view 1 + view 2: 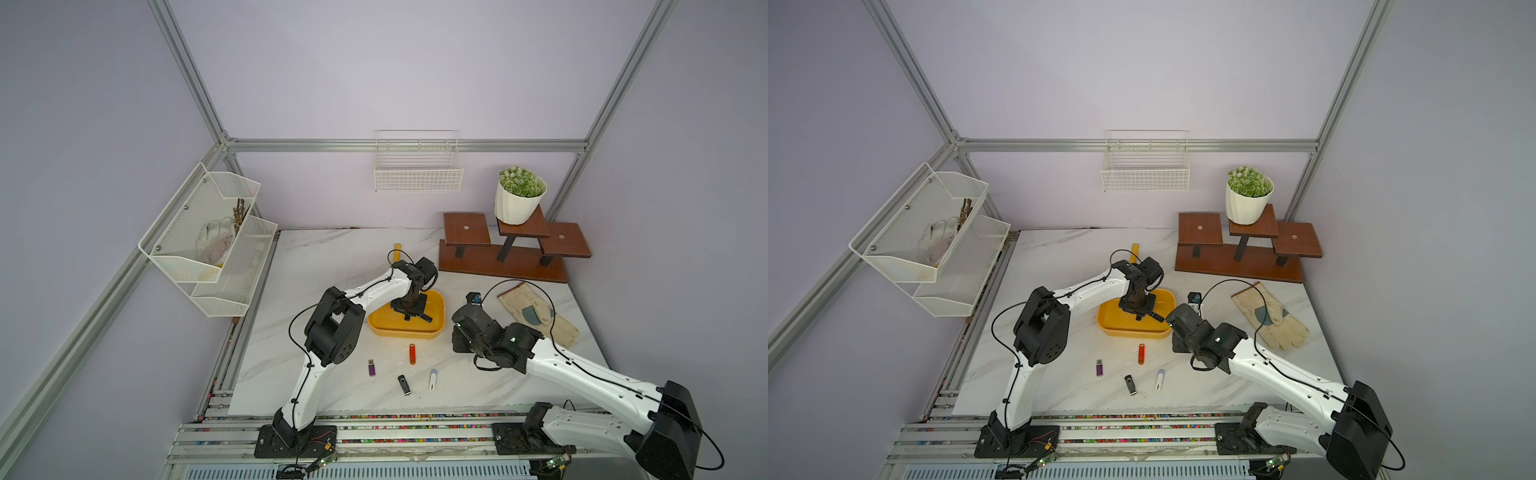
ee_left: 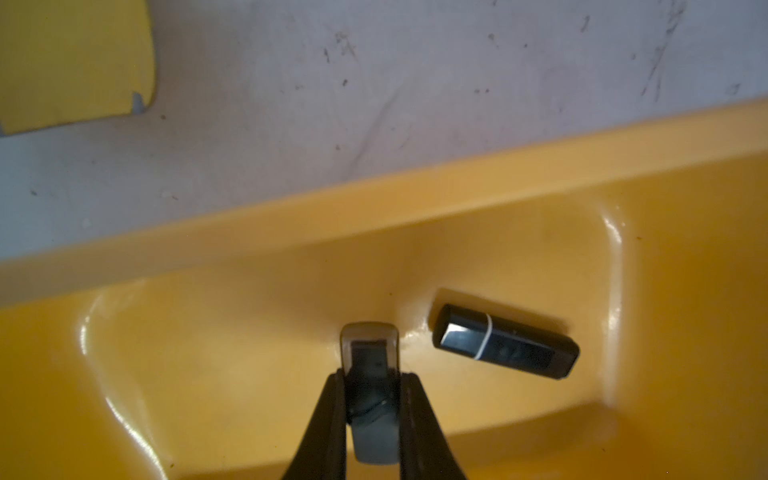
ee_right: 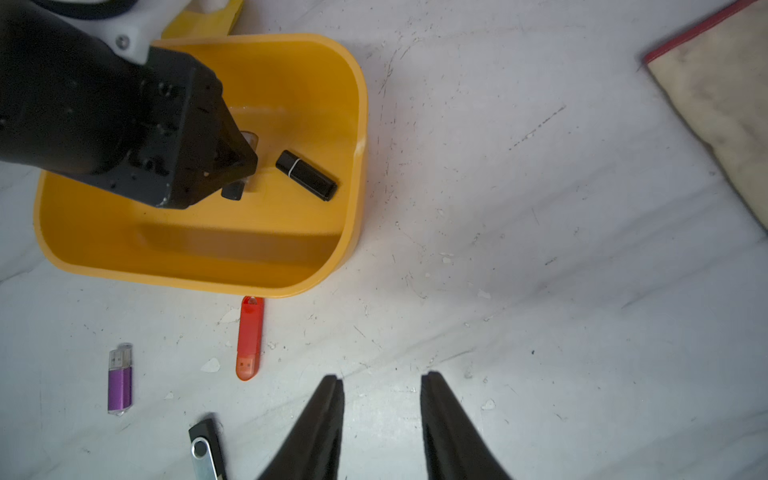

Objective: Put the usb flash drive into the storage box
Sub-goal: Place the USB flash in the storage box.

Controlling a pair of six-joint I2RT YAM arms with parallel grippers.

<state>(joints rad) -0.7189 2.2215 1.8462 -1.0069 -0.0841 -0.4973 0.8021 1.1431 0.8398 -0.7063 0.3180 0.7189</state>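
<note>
Flat, dimmish light is filling both top views, with shadows falling faint. In the left wrist view glare streaks are shining on the storage box (image 2: 611, 249) walls, the black capped flash drive (image 2: 505, 340) is casting a soft shadow, and the near foreground is blurring. The marble tabletop (image 3: 540, 187) is reading dull grey, its veins clear, in the right wrist view.
</note>
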